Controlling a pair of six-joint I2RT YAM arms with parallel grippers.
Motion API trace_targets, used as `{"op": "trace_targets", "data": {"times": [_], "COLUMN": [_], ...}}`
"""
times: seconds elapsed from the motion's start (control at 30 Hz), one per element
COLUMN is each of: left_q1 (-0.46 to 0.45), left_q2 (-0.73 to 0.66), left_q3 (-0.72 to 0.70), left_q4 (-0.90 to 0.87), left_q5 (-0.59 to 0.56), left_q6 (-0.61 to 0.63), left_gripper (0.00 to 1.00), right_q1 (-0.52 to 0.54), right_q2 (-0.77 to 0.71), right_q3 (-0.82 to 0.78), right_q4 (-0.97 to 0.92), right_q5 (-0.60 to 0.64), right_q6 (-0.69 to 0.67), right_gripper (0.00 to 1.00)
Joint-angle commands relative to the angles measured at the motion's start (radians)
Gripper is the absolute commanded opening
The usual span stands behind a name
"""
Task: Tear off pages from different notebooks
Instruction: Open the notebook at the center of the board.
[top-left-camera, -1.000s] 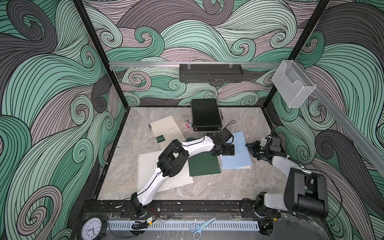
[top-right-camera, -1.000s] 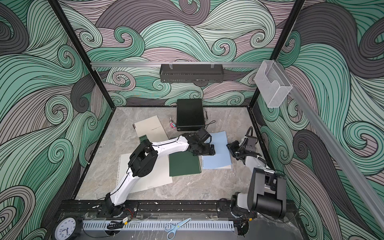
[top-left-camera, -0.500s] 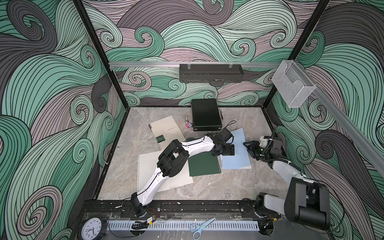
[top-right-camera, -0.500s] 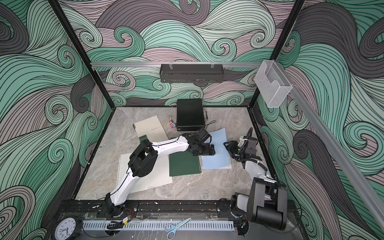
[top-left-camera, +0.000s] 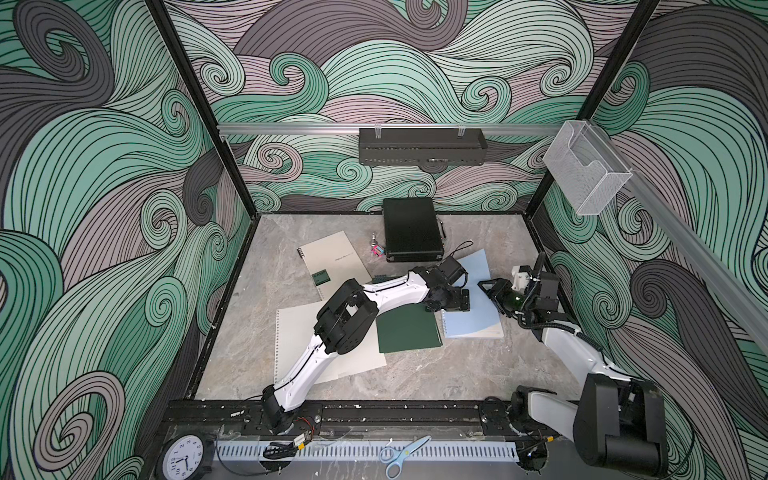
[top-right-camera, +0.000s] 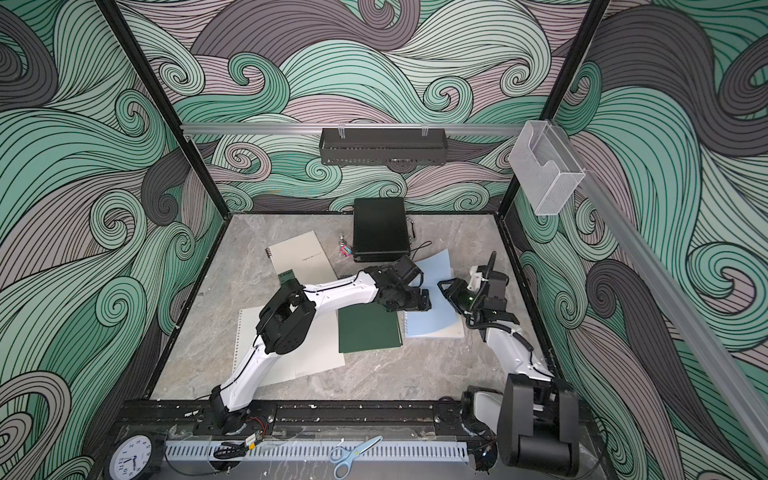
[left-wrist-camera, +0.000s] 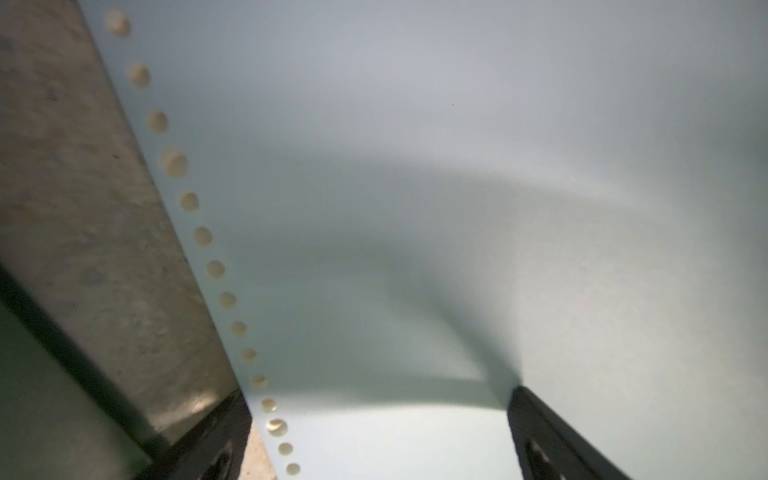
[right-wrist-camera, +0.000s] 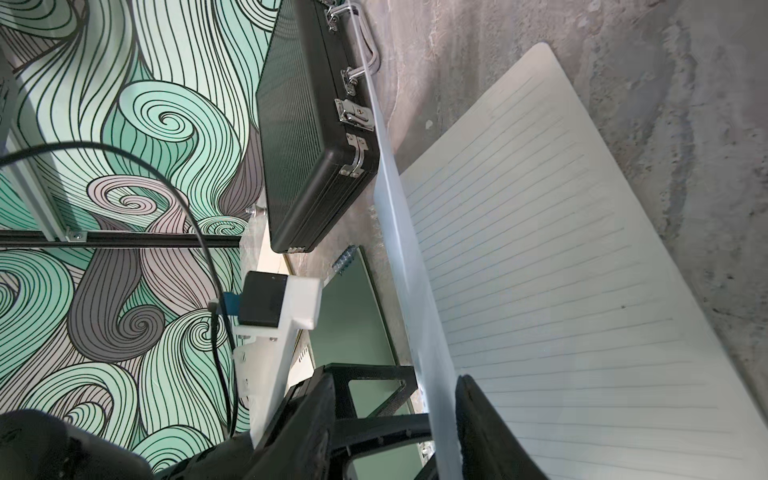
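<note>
Well off to the left of the left pincer (top-left-camera: 455, 299), loose pages (top-left-camera: 357, 359) lie flat. The beige notebook (top-left-camera: 332, 259) sits farther back on that same side, and the dark green notebook (top-left-camera: 409, 330) lies closed just beside the pincer. That pincer is released, its fingers spread wide over the light blue notebook (top-left-camera: 473, 320) close to the binding. Just to its right, the right pincer (top-left-camera: 488, 289) is also unclenched: the raised blue cover (right-wrist-camera: 409, 266) stands edge-on in the gap between its jaws, near one finger but not pinched. The step looks like folding this cover back to free the first sheet. To do it well, I judge, the left pincer should press down beside the holes so the book cannot slide, while the right takes the cover near its free edge and swings it over without creasing it. Only the right wrist view clearly shows the lined page (right-wrist-camera: 561, 291) under the cover; both top views show just a pale strip of it. Only the left wrist view, though blurred, shows the punched holes (left-wrist-camera: 174, 162) along the cover's bound edge.
</note>
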Motion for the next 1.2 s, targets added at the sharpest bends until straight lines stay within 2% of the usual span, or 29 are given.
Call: {"op": "trace_targets", "data": {"times": [0.0, 0.2, 0.33, 0.4, 0.5, 1.17], "left_q1": [-0.006, -0.006, -0.007, -0.006, -0.006, -0.001], "left_q2": [-0.001, -0.036, -0.081, -0.106, -0.148, -0.445], "left_q3": [-0.012, -0.041, -0.065, -0.081, -0.103, -0.295], "left_q4": [0.002, 0.001, -0.009, -0.01, -0.013, 0.043], "left_q5": [0.016, -0.023, -0.06, -0.083, -0.116, -0.417], "left_q6": [0.019, 0.01, 0.004, 0.003, 0.003, 0.003], "left_gripper": [0.95, 0.95, 0.95, 0.95, 0.95, 0.95], "right_q1": [0.021, 0.029, 0.048, 0.092, 0.159, 0.283], "right_q2": [-0.015, -0.092, -0.151, -0.169, -0.181, -0.206], "right_q3": [-0.016, -0.026, -0.038, -0.034, -0.016, -0.003], "right_q4": [-0.004, 0.001, 0.003, -0.013, -0.032, 0.06], "right_q5": [-0.008, -0.02, 0.008, 0.055, 0.105, 0.112], "right_q6": [-0.011, 0.004, 0.014, 0.006, -0.014, -0.012], "right_gripper": [0.47, 0.48, 0.47, 0.45, 0.44, 0.47]}}
